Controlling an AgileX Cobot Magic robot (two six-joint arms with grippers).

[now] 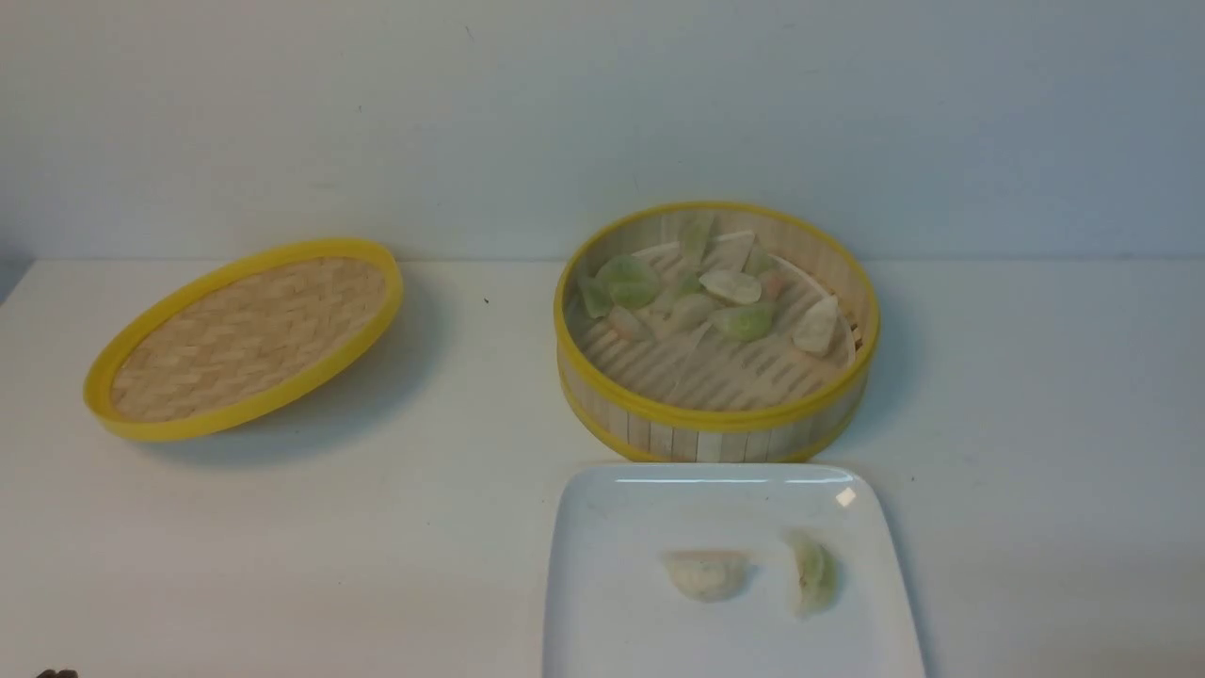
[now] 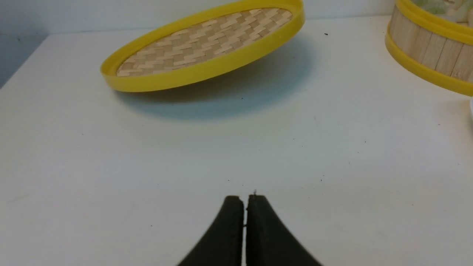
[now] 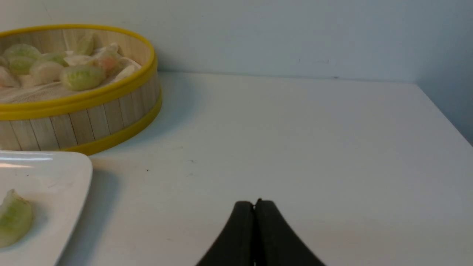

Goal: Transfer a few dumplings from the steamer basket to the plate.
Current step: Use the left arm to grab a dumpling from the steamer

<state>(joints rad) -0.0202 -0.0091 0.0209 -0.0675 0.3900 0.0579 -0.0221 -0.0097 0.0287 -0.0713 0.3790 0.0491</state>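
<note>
The steamer basket (image 1: 715,414) stands at the table's middle, with several pale, green and pinkish dumplings (image 1: 730,285) heaped toward its back. In front of it lies the white plate (image 1: 602,584), carrying two dumplings: a pale one (image 1: 704,574) and a green one (image 1: 811,574). The right wrist view shows the basket (image 3: 92,118), the plate's corner (image 3: 63,173) and the green dumpling (image 3: 13,218). My left gripper (image 2: 244,197) is shut and empty over bare table, near the front, left of the plate. My right gripper (image 3: 254,202) is shut and empty, right of the plate.
The woven, yellow-rimmed lid (image 1: 247,334) rests tilted on the table at the left, also in the left wrist view as the lid (image 2: 207,44). A wall stands close behind the table. The table's right edge (image 3: 443,114) shows in the right wrist view.
</note>
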